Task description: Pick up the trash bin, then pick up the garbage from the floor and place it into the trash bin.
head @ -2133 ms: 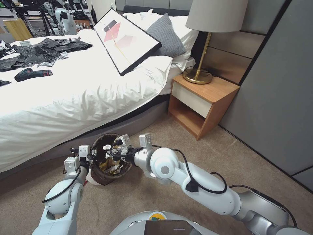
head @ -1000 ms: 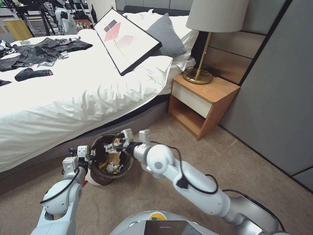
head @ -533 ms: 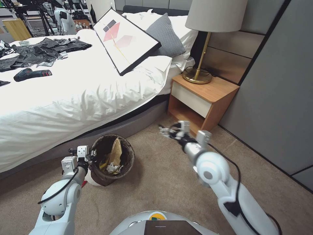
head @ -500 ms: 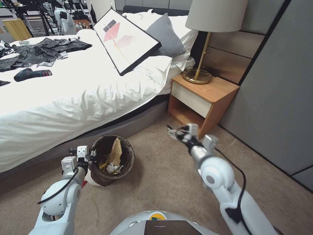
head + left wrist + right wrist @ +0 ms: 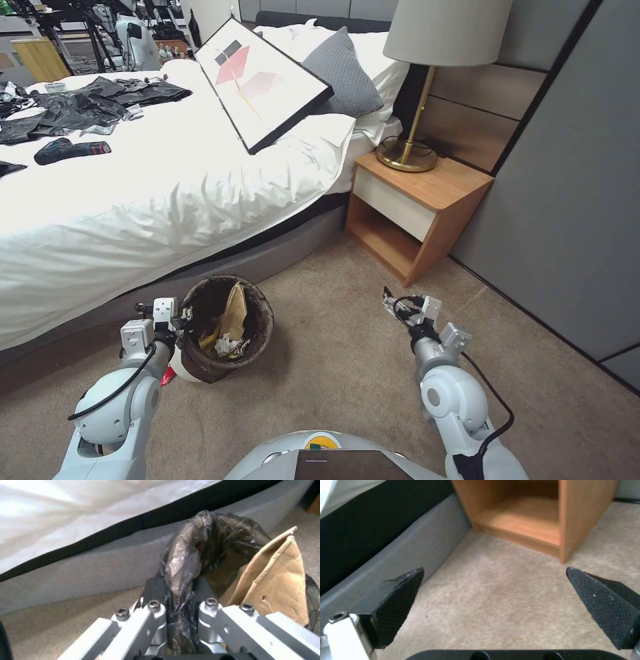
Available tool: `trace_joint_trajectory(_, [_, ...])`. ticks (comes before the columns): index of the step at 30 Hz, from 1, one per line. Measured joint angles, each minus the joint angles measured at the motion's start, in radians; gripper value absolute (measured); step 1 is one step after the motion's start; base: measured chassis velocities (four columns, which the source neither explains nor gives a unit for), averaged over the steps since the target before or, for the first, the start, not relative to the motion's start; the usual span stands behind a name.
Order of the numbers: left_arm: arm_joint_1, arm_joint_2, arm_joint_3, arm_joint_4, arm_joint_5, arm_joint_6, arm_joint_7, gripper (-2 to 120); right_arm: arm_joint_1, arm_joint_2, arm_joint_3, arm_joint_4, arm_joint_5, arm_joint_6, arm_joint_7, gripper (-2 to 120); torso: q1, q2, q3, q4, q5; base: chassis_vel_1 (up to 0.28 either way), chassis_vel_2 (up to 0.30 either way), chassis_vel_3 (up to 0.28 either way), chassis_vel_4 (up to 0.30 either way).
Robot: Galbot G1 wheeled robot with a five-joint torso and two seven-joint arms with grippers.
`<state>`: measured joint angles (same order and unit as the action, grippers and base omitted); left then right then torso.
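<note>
Over at about eight o'clock in the head view, the left gripper (image 5: pixel 175 319) is clamped tight on the rim of the trash bin (image 5: pixel 223 330), and the left wrist view confirms it: both black fingers (image 5: pixel 155 590) are pinched together on a bunched fold of the dark liner bag (image 5: pixel 186 562). The bin is tipped a little toward the camera, held up off the floor (image 5: pixel 333 373) right beside the grey bed base (image 5: pixel 267 257), at roughly seven o'clock from frame centre. Inside it there's garbage: a tan paper piece (image 5: pixel 235 310) standing up against the inner wall, yellow scraps and a crumpled white tissue (image 5: pixel 222 345) lower down. A sliver of red (image 5: pixel 167 378) peeks out just under the bin's white side. Moving to the middle, bare carpet stretches between the two arms. Now to five o'clock: the right gripper (image 5: pixel 393 308) hovers above the floor, well apart from the bin, aimed toward the wooden nightstand (image 5: pixel 427 200) up at two o'clock. From the right wrist view its textured pads (image 5: pixel 396 600) are spread wide apart with nothing between them, only carpet and the nightstand's open shelf (image 5: pixel 526 522) ahead.
</note>
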<state>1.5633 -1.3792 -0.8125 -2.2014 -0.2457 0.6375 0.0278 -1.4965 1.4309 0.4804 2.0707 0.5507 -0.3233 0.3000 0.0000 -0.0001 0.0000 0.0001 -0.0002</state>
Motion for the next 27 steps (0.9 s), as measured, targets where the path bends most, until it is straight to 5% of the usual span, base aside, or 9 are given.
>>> trace_joint_trajectory(27, [0.000,-0.014,-0.006,-0.002,0.001,0.004,0.001,7,0.029,0.040,-0.077,-0.067,-0.052,0.013,-0.003,100,0.000,0.000,0.000,-0.0001,0.0001,0.078,0.083,0.085,0.075])
